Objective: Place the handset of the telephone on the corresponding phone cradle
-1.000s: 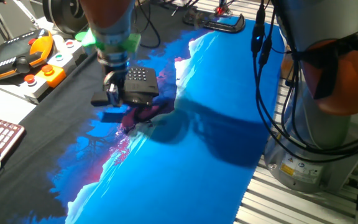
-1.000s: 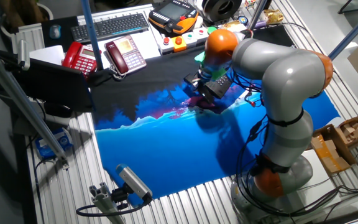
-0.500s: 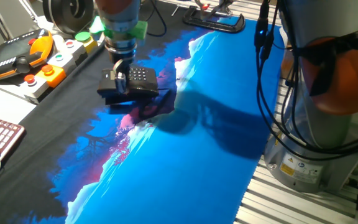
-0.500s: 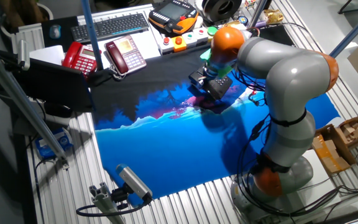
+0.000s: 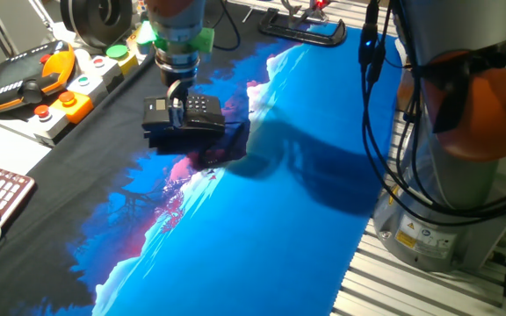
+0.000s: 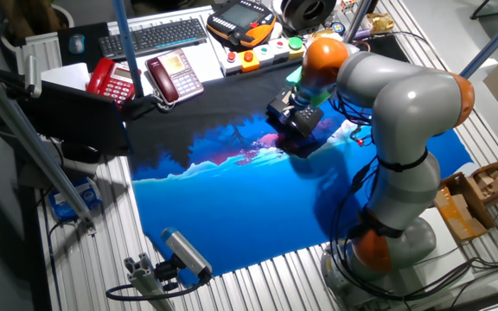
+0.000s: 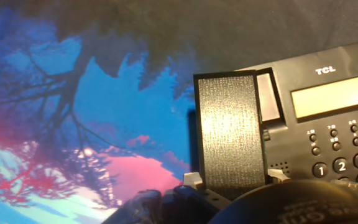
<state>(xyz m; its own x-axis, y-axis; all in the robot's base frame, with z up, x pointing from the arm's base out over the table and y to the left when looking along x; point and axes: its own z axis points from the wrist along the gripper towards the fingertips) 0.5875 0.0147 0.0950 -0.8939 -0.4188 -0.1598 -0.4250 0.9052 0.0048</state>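
One handset [image 7: 229, 134] is carried by the gripper [image 5: 176, 104], whose fingers are closed on it, so that the black bar is seen in the hand view lying level across the fingers and held between their tips. It is held low over the left side of the telephone [image 5: 198, 112], presumably so that it can be lowered straight into the phone cradle [image 7: 266, 98], a strip of which shows just beside the bar, next to the display [image 7: 332, 97] and the keypad [image 7: 344, 158]. Whether the handset is already seated or only just above the recess cannot be told. From both fixed views the gripper [image 6: 297, 111] is seen upright over the black base, which rests on the blue printed cloth [image 5: 262, 228], with the orange-and-black controller [image 5: 20, 83] well apart.
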